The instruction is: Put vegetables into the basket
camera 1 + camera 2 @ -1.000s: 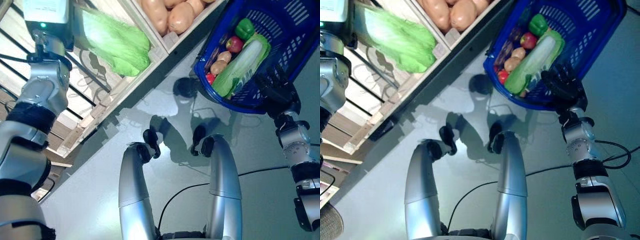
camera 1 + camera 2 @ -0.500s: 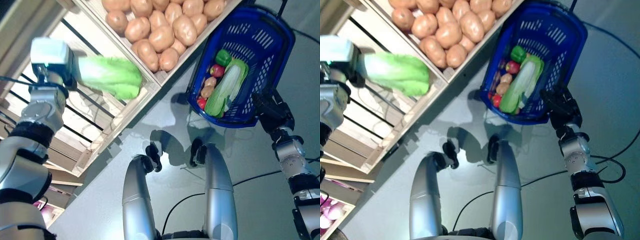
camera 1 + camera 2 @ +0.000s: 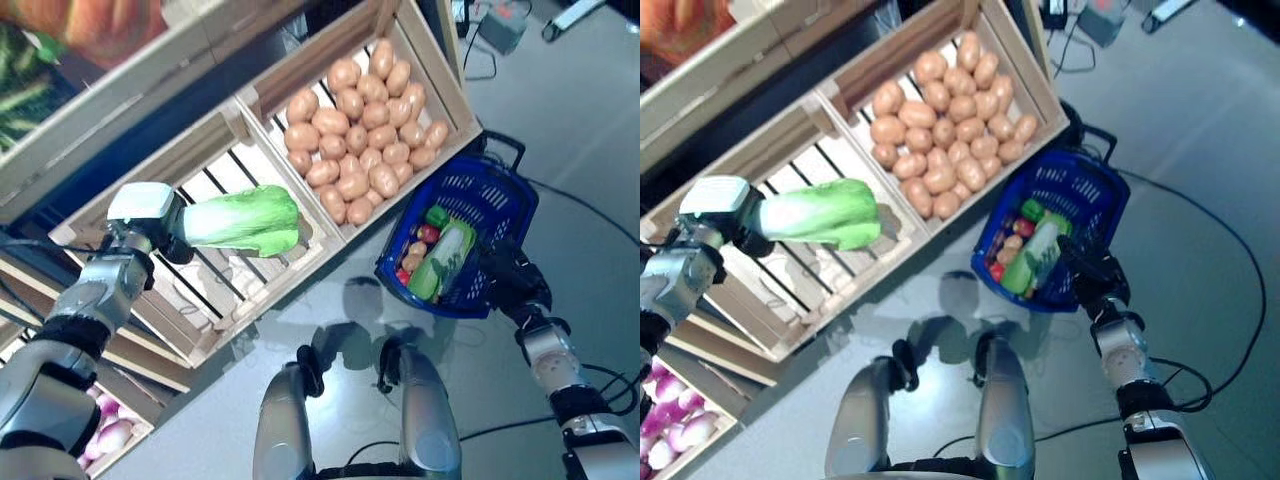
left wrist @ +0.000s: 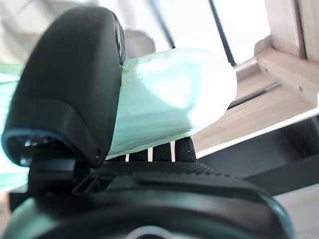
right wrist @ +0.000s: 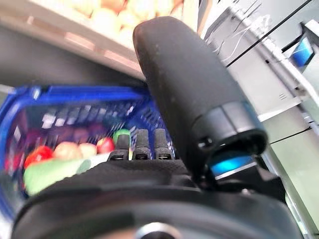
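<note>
My left hand [image 3: 168, 236] is shut on a pale green cabbage [image 3: 243, 220] and holds it over an empty slatted crate [image 3: 215, 285] of the wooden stand. In the left wrist view the thumb [image 4: 70, 84] presses on the cabbage [image 4: 169, 94]. The blue basket [image 3: 495, 195] stands on the floor to the right, holding a long green-white cabbage [image 3: 440, 265], a green pepper [image 3: 437, 216] and small red and tan vegetables. My right hand [image 3: 510, 285] waits at the basket's near rim with straight fingers; the basket [image 5: 30, 99] shows past its fingers [image 5: 137, 144].
A crate of potatoes [image 3: 365, 130] sits beside the empty crate, next to the basket. A lower shelf [image 3: 105, 440] with purple-white vegetables is at the bottom left. Cables [image 3: 590, 210] lie on the grey floor past the basket.
The camera has tilted up, so the whole scene shifted down and looks smaller. My left hand has now closed on the cabbage by the stand. The right hand stays at the basket's rim.
</note>
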`<state>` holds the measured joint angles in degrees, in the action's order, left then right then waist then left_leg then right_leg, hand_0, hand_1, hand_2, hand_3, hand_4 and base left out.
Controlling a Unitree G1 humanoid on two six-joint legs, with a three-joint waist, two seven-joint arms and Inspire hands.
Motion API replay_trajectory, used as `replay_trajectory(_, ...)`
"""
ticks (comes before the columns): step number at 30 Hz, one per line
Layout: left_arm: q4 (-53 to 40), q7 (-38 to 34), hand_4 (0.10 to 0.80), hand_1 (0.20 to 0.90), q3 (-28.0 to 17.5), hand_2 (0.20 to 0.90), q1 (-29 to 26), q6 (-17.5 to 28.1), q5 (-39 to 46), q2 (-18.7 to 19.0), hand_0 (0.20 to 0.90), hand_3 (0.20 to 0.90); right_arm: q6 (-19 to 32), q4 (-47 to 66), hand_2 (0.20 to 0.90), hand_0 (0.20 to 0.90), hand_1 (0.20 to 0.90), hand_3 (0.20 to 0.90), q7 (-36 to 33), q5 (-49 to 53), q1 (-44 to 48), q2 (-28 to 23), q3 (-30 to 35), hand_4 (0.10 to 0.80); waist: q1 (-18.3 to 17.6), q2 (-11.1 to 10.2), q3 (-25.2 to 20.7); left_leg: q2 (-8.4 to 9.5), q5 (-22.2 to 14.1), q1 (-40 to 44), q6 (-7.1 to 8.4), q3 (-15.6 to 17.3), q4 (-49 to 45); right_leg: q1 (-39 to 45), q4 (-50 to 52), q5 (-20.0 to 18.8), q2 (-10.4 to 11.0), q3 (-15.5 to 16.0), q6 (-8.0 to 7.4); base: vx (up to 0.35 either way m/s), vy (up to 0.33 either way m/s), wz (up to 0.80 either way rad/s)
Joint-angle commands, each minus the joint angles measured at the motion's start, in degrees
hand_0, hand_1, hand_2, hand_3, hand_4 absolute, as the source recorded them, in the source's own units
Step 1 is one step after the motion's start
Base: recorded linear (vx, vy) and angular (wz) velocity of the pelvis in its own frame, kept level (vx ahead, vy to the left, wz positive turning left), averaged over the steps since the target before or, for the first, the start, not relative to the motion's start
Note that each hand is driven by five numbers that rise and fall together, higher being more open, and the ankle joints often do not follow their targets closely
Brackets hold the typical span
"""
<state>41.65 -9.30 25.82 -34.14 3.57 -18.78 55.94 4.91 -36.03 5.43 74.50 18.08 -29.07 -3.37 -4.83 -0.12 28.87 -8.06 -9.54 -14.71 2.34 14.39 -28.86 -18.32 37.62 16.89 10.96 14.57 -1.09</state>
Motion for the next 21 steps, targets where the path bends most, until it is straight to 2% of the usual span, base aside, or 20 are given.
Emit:
replay_trajectory(1, -4.1, -1.4, 0.4, 0.3, -10.0, 0.3, 6.3, 2.9, 9.6, -0.7, 0.3, 0.3, 2.7, 4.6, 0.9, 0.9, 0.9, 0.9, 2.1, -3.4, -3.9, 2.2, 3.6, 0.8, 1.3, 1.5, -14.2, 4.45, -2.5, 9.1, -1.78, 1.7, 7.6, 13.0, -15.9, -3.6, -1.6, 0.7, -0.75, 0.203, -0.042, 0.02)
replay_trajectory(5, -8.4, 2.0, 0.4, 0.3, -16.3, 0.3, 13.9, 6.1, 21.6, -9.4, 0.3, 0.3, 2.8, 8.9, 0.9, 0.9, 0.9, 0.9, 2.8, -10.1, -7.7, 6.6, 1.8, 0.8, 1.9, 1.8, -18.2, 5.87, 0.0, 16.3, -1.66, 1.4, 16.8, 20.4, -24.9, -6.0, -3.3, 1.6, -1.5, 0.123, -0.029, 0.09)
replay_trajectory(8, -10.5, 3.6, 0.4, 0.3, -18.1, 0.3, 16.9, 7.8, 25.9, -14.0, 0.3, 0.3, 3.4, 11.8, 0.9, 0.9, 0.9, 0.9, 5.1, -11.7, -9.6, 8.9, 0.3, 0.8, 2.0, 1.7, -19.8, 6.34, 1.7, 18.9, -1.58, 1.0, 21.5, 22.8, -29.1, -7.8, -4.2, 1.6, -1.98, 0.025, -0.034, 0.13)
replay_trajectory(10, -11.8, 4.0, 0.4, 0.3, -18.4, 0.3, 17.7, 8.4, 27.4, -15.6, 0.3, 0.3, 3.3, 13.6, 0.9, 0.9, 0.9, 0.9, 5.9, -12.5, -10.4, 9.8, -0.5, 0.8, 2.0, 1.6, -20.5, 6.53, 2.5, 19.9, -1.57, 0.8, 23.6, 23.7, -31.1, -8.7, -4.6, 1.5, -2.18, 0.017, -0.033, 0.09)
replay_trajectory(13, -15.2, 6.1, 0.4, 0.3, -19.4, 0.3, 19.5, 9.8, 33.4, -20.3, 0.3, 0.3, 2.9, 17.1, 0.9, 0.9, 0.9, 0.9, 10.1, -16.5, -11.7, 12.0, -3.4, 0.8, 2.3, 1.5, -21.9, 6.89, 4.7, 22.8, -1.34, 0.3, 29.5, 26.3, -36.3, -11.0, -5.5, 1.7, -2.67, 0.02, -0.042, 0.06)
replay_trajectory(18, -18.7, 4.7, 0.4, 0.3, -18.6, 0.3, 19.6, 11.4, 31.8, -23.4, 0.3, 0.3, 1.6, 20.5, 0.9, 0.9, 0.9, 0.9, 14.8, -20.7, -10.9, 12.3, -6.5, 0.8, 2.8, 1.0, -22.9, 7.09, 6.2, 24.6, -1.07, 0.1, 33.9, 28.3, -41.1, -13.2, -6.2, 2.6, -3.0, 0.004, -0.038, 0.01)
replay_trajectory(21, -21.4, 4.3, 0.4, 0.3, -17.3, 0.3, 18.8, 12.1, 30.3, -25.7, 0.3, 0.3, 0.6, 22.3, 0.9, 0.9, 0.9, 0.9, 17.3, -21.0, -9.4, 12.1, -8.4, 0.8, 3.4, 0.2, -23.4, 7.22, 5.8, 24.4, -1.04, -0.5, 33.9, 28.8, -42.6, -13.9, -6.5, 3.2, -3.08, -0.014, -0.059, 0.05)
